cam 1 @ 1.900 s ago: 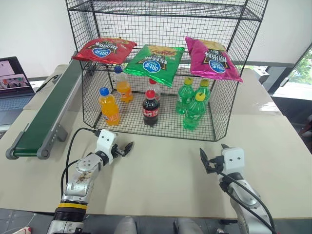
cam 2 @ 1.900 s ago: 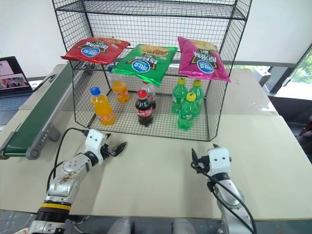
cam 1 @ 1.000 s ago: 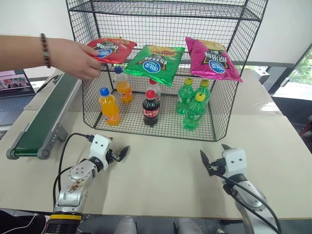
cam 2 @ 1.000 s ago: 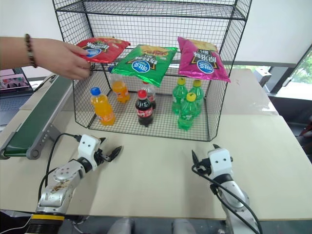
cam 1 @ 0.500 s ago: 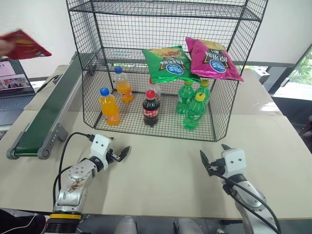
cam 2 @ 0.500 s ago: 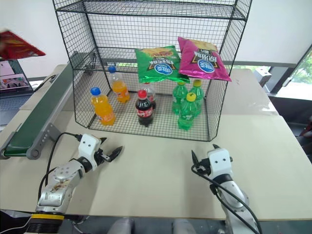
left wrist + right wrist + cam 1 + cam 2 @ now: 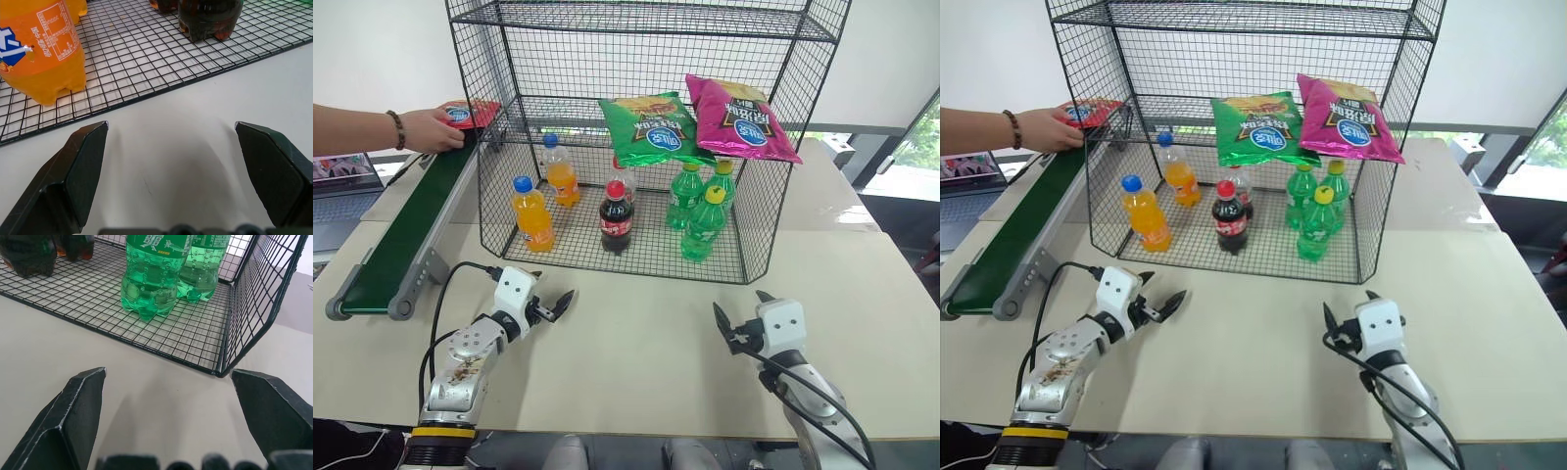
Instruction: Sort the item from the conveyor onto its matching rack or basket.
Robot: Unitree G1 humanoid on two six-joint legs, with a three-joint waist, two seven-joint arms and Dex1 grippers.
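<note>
We see the rack (image 7: 773, 69) holding a green bag (image 7: 651, 127) and magenta bag (image 7: 740, 119) above 7 bottles. A person's hand (image 7: 429, 129) presses the red bag (image 7: 470, 113), seemingly onto the conveyor's (image 7: 401, 235) far end. Left gripper (image 7: 558, 305) and right gripper (image 7: 736, 335) hang spread, empty.

You have the rack (image 7: 646, 147) mid-table, belt (image 7: 406, 235) along its left side. A hand (image 7: 431, 129) holds the bag (image 7: 468, 113) at the belt's far end. Two bags lie on the middle tier, bottles on the bottom tier. Both grippers (image 7: 563, 299) (image 7: 724, 328) sit before the rack, well apart
</note>
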